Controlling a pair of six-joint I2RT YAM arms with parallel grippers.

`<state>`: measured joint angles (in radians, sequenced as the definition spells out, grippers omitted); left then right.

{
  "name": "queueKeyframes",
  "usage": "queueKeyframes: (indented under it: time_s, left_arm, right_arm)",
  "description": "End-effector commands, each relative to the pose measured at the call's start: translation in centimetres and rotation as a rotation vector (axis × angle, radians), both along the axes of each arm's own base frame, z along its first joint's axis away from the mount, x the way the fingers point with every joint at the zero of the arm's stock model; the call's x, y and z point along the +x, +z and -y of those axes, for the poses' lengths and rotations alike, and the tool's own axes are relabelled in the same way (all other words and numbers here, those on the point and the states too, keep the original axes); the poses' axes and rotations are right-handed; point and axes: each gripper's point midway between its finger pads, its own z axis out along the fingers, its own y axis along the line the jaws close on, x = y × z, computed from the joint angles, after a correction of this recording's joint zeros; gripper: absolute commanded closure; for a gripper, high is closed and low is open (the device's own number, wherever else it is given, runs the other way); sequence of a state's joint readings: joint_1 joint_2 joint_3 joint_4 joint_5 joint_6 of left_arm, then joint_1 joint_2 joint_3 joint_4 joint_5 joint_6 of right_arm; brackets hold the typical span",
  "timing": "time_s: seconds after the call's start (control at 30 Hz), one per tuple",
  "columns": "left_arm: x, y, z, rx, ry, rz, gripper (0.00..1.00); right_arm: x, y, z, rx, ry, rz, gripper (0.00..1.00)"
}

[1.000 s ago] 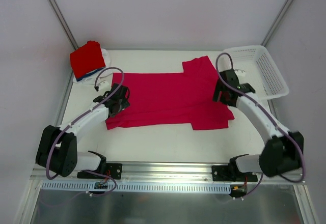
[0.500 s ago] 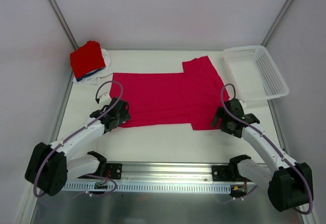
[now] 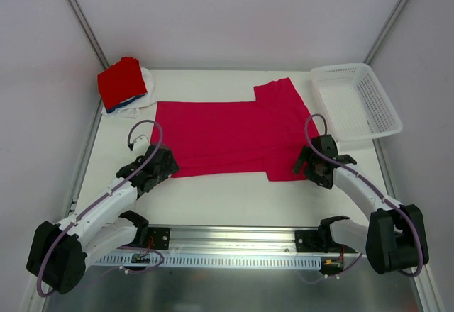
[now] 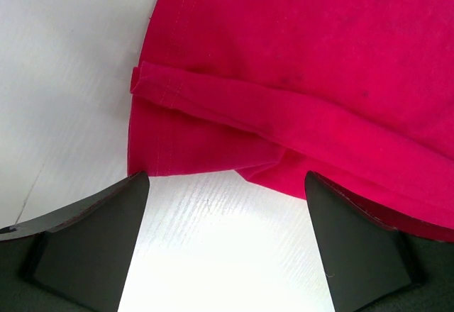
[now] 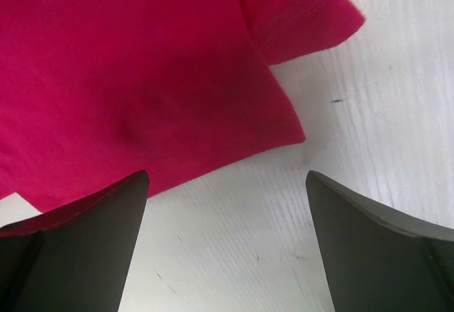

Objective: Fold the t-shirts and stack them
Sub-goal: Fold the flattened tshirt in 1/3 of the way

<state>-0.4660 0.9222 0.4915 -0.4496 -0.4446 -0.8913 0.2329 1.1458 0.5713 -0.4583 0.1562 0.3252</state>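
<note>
The pink shirt (image 3: pixel 227 138) lies flat on the table (image 3: pixel 234 198), with the stack (image 3: pixel 122 81) at the far-left corner. The left gripper (image 3: pixel 162 164) and right gripper (image 3: pixel 310 163) gape wide and empty at the shirt's near corners. White table shows beyond the near hem.

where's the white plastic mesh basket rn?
In the top view, the white plastic mesh basket sits at the far right corner of the table, right of the spread crimson-pink t-shirt and beyond the right gripper.
</note>
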Motion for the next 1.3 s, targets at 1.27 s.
queueKeyframes:
  time_s: [1.27]
  left_arm:
    - [-0.5,-0.9,-0.5,0.052,-0.017,-0.036,0.07]
  right_arm:
    - [4.1,-0.7,1.3,0.107,-0.056,0.007,0.25]
